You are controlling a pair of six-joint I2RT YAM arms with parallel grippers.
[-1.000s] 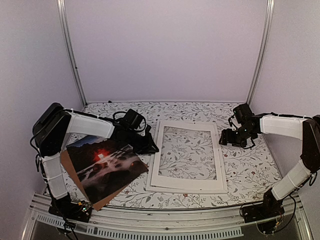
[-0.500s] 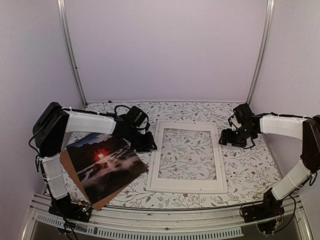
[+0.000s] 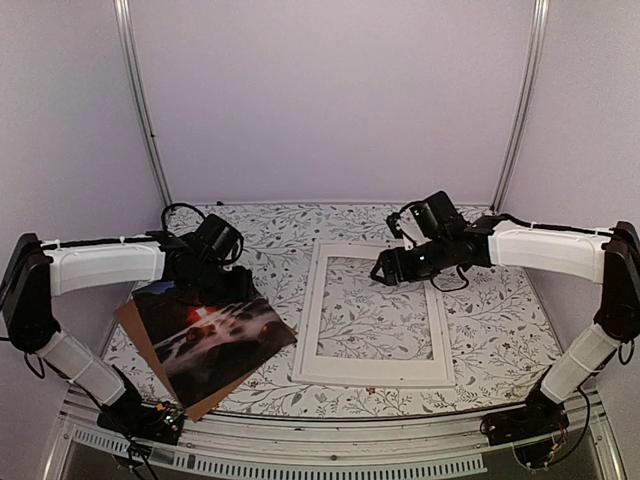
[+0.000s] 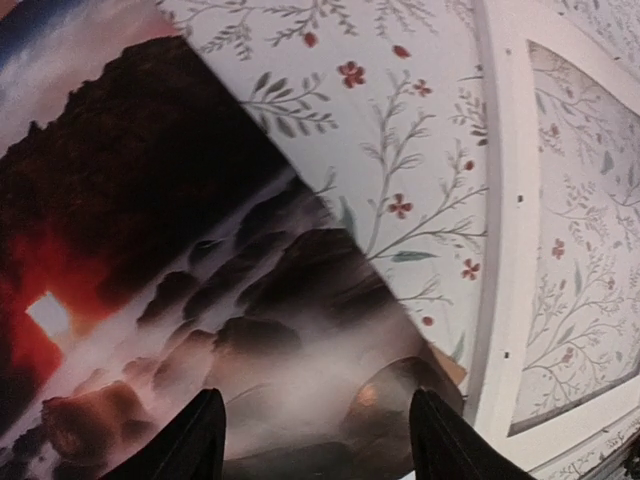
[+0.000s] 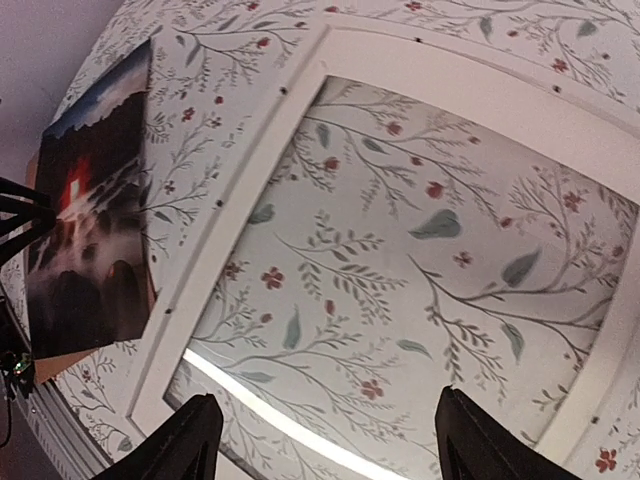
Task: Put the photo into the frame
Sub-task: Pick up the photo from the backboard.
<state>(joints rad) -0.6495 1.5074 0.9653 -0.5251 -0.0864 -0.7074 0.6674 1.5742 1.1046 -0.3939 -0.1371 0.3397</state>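
Lying at lower left of the top view: the photo (image 3: 215, 340), resting on a brown backing board (image 3: 133, 333). The frame (image 3: 308, 325) lies flat at centre, just beside it, on the floral table (image 3: 490, 350). Left gripper (image 4: 318, 445): fingers spread, empty, over the photo. Right gripper (image 5: 320, 440): wide, empty, above the frame's upper end.

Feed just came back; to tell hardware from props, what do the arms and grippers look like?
The left arm and right arm match: smooth white shells over the links, black joints, and loose black cables looping off each black wrist. The left gripper and right gripper each have two dark, tapered fingers. No markings are readable.
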